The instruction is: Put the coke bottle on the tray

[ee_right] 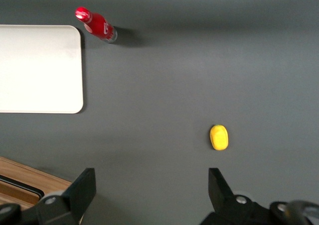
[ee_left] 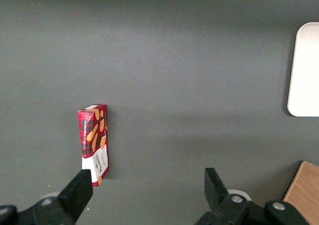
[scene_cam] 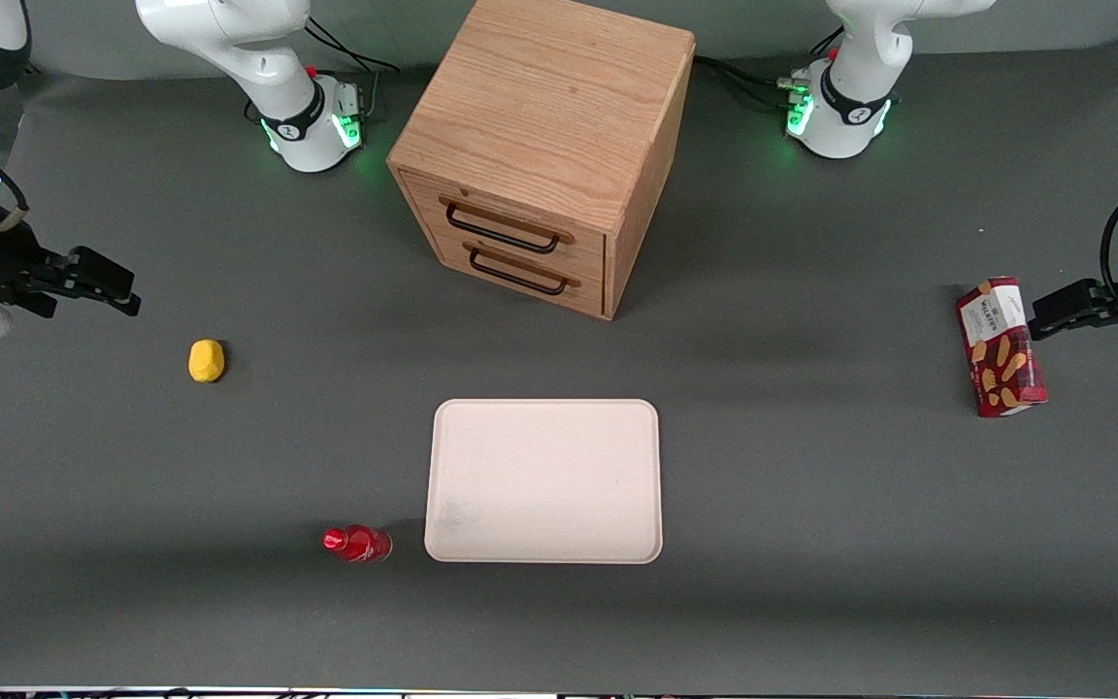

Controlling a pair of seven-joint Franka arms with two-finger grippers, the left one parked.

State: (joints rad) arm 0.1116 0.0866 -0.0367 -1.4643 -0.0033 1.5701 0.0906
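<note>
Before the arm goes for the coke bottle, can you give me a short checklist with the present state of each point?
1. Gripper open and holding nothing, high at the working arm's end of the table: ok.
2. Coke bottle upright, standing alone on the table: ok.
3. Space around the bottle free for the fingers; tray stands beside it with a small gap: ok.
4. Tray surface bare, ready to receive: ok.
5. Yellow lump apart from the bottle: ok.
6. Bottle on the tray: not ok, not yet done.
</note>
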